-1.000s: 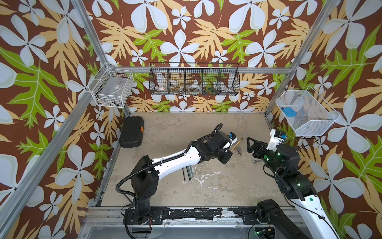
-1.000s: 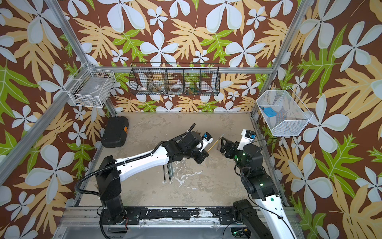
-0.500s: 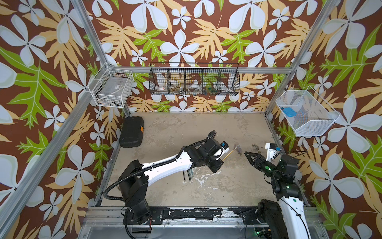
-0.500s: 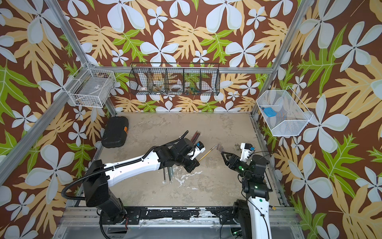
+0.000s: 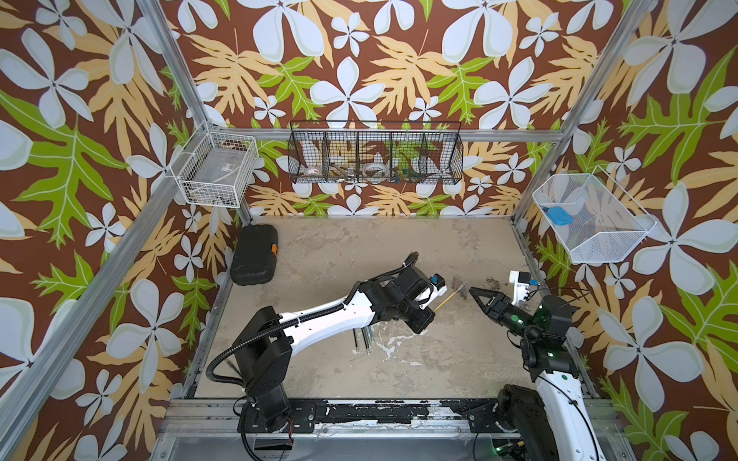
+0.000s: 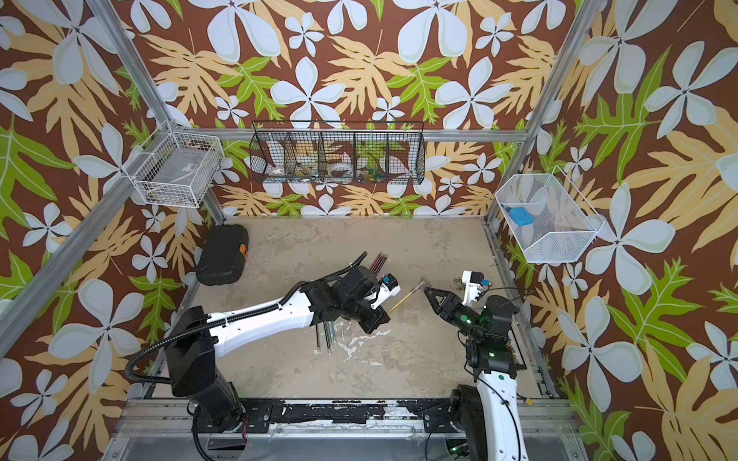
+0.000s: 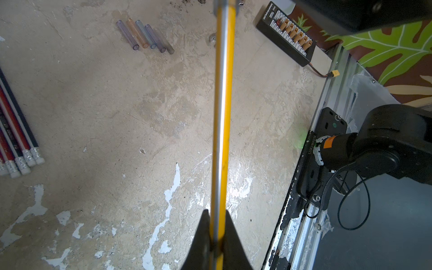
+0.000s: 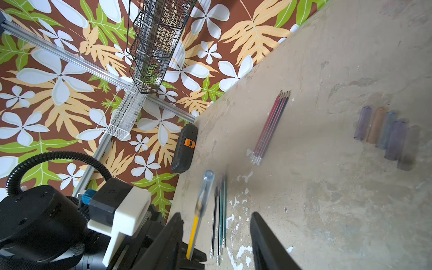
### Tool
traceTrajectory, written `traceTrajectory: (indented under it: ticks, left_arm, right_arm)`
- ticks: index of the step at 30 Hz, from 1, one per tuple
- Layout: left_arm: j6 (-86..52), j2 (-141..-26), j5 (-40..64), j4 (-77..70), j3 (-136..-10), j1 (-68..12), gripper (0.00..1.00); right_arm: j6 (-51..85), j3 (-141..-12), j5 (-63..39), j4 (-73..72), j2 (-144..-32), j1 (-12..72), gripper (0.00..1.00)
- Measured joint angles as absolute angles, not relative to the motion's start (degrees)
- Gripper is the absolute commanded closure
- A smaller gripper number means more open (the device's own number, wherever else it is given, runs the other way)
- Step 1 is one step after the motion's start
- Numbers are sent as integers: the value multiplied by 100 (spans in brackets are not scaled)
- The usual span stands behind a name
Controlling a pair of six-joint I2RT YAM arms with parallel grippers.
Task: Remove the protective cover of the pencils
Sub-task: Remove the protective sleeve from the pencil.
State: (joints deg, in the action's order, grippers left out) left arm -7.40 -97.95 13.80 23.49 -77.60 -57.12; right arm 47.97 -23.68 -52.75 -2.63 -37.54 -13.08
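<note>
My left gripper point(image 7: 216, 212) is shut on a yellow pencil point(image 7: 224, 105) and holds it off the table. A clear protective cover point(image 8: 205, 189) sits on that pencil's tip point(image 5: 462, 286). In the right wrist view my right gripper point(image 8: 215, 222) is open. It faces the covered tip point(image 6: 420, 285) from close by, and nothing is between its fingers point(image 8: 174, 224). Red and black pencils point(image 8: 271, 126) lie in one bundle. Teal and black pencils point(image 8: 219, 210) lie under the left arm point(image 5: 365, 339). Several empty tinted covers point(image 7: 145, 35) lie side by side on the table.
A black case point(image 5: 255, 255) lies at the table's back left. A black connector strip point(image 7: 286, 35) lies by the right rail. Wire baskets hang on the walls: white point(image 5: 217, 169), black point(image 5: 375, 153) and white mesh point(image 5: 591, 219). The tabletop point(image 5: 419, 371) is scuffed.
The left arm swung the yellow pencil a little toward the front and back to the right. The right arm drew back, then came up to the tip again, and its jaws narrowed.
</note>
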Motion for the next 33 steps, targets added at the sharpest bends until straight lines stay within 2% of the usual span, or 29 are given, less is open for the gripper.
traceTrajectory:
  ticks: [12,17,22,33]
  left_arm:
    - [-742,-9850,1406,2351,-7762,-5712,100]
    - [-742,-9859,1422,2351,-7762,-5712,100]
    - [-742,-9859,1422,2351,-7762,-5712,100]
    - [-742,-9861,1422,2351,-7762,-5712,100]
  right_arm:
    - [4862,-2418,-5404,-648,-4305,-1155,51]
    - [4864,-2480,-5315,-790,-4506,-871,56]
    - [4956,-2469,-5111,-1052,-4676,-537,67]
    - [5398,-2416,-4932,-1503,-4877,-495,79]
